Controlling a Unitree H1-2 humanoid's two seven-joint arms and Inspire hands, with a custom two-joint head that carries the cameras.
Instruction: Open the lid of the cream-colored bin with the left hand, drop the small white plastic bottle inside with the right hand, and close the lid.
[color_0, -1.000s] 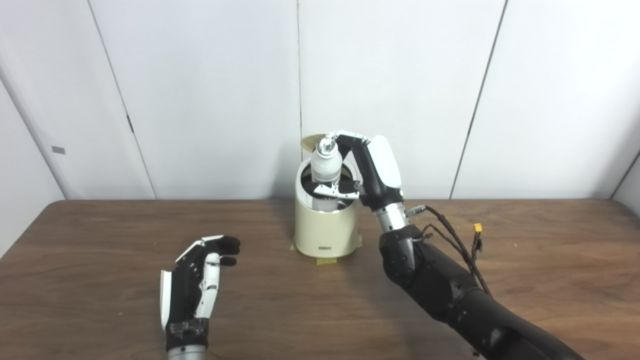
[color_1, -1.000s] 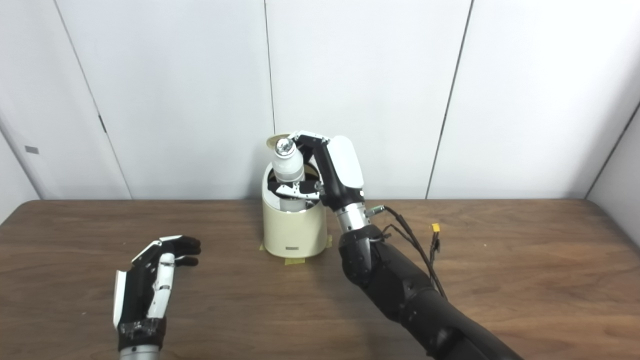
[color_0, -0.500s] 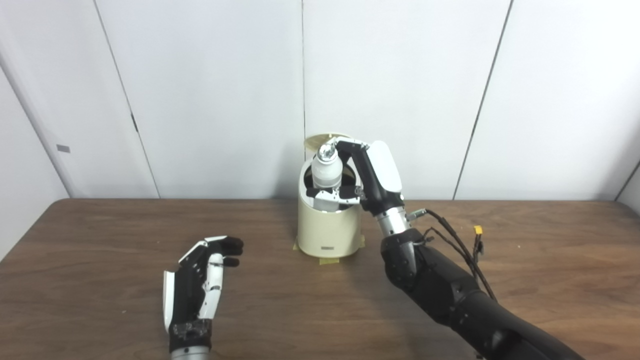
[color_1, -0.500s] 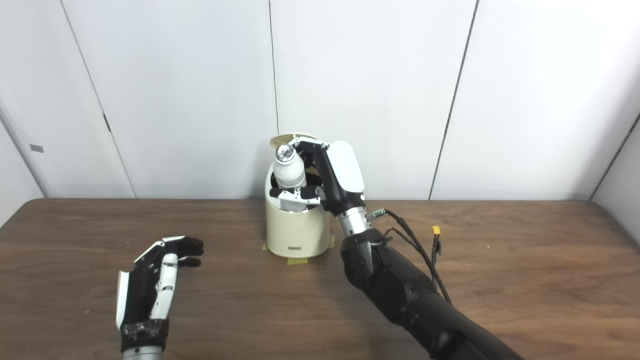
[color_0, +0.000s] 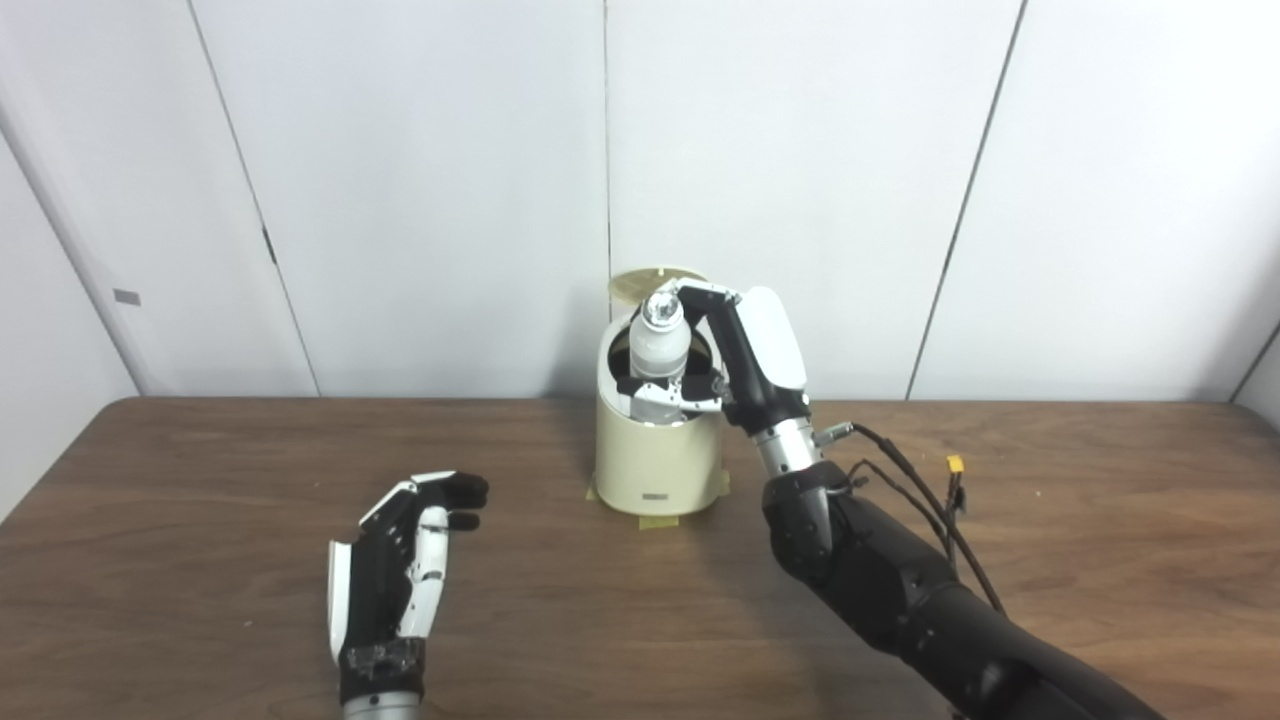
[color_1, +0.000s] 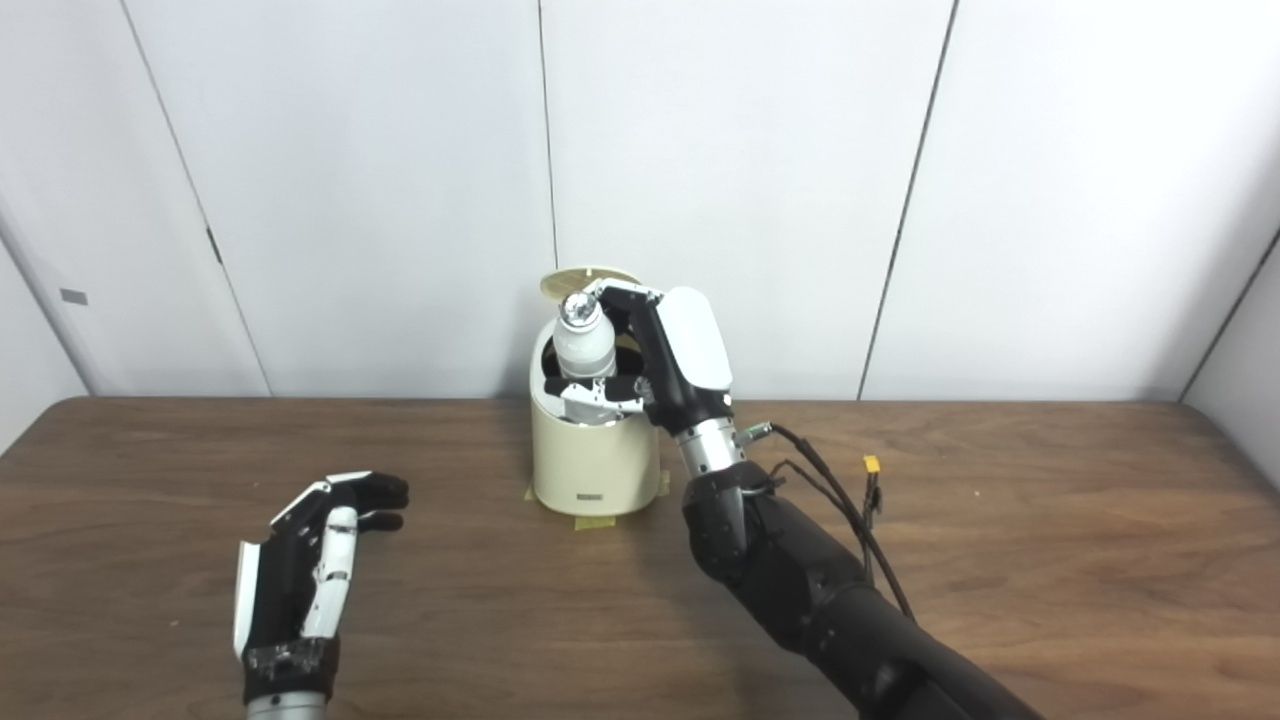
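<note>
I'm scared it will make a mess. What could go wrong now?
The right hand holds the white bottle upright in the bin mouth; released crooked, it might catch on the rim. The lid stands open behind with nothing holding it, so it could drop onto the hand.

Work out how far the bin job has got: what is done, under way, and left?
Done: the lid stands open. Under way: the right robot hand holds the bottle partly inside the bin. Left: release it and close the lid; the left robot hand waits part shut, away from the bin.
</note>
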